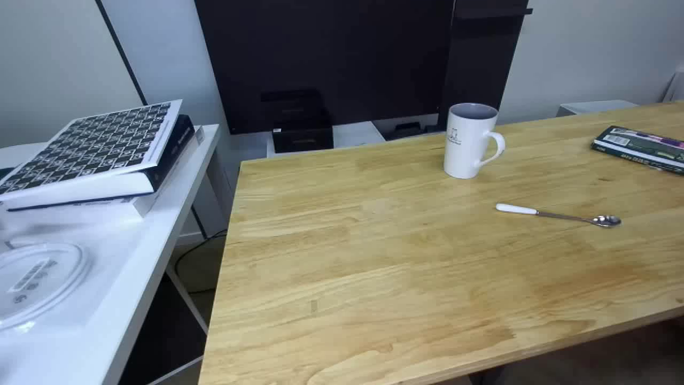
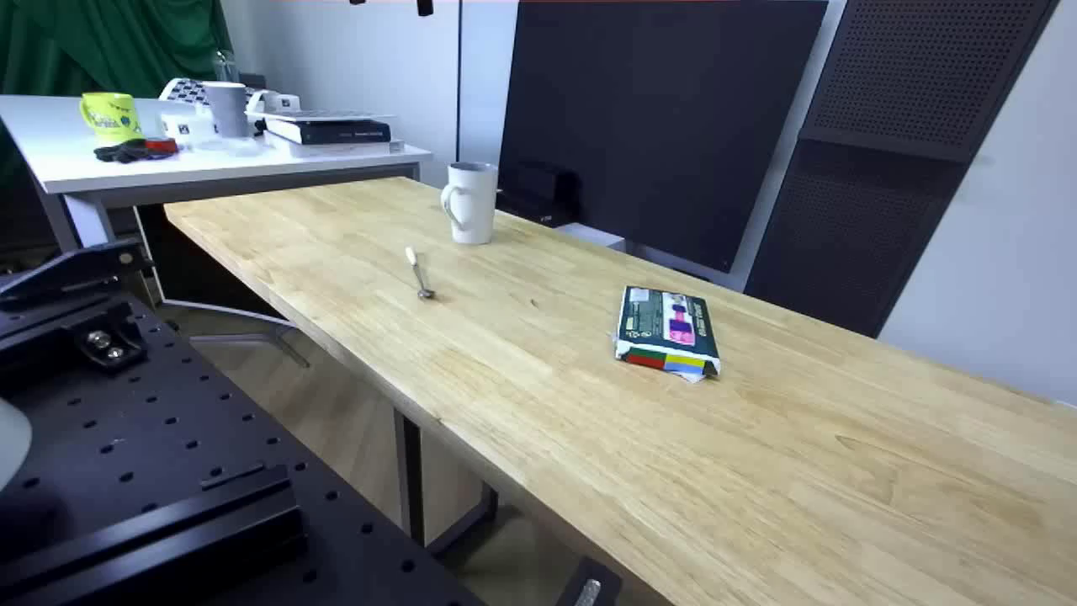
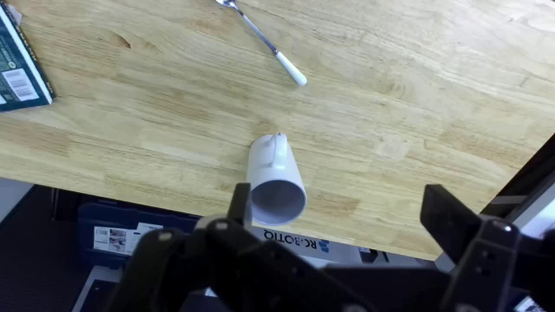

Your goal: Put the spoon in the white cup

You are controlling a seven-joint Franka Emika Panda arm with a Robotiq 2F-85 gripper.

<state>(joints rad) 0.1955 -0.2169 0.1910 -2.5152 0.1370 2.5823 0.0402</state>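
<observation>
1. See the white cup (image 1: 465, 147) upright on the table (image 1: 342, 267), upper right in an exterior view.
2. In the wrist view, look into its plain grey interior.
3. Find the spoon (image 1: 558, 215) outside the cup, mid-right in an exterior view, with pale handle leftward, bowl rightward, long axis nearly level, dipping slightly rightward.
4. See the claw (image 3: 337, 206) low in the wrist view, with fingers spread apart.

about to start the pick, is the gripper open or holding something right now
Gripper: open wide, holding nothing; the spoon lies on the wooden table.
</observation>
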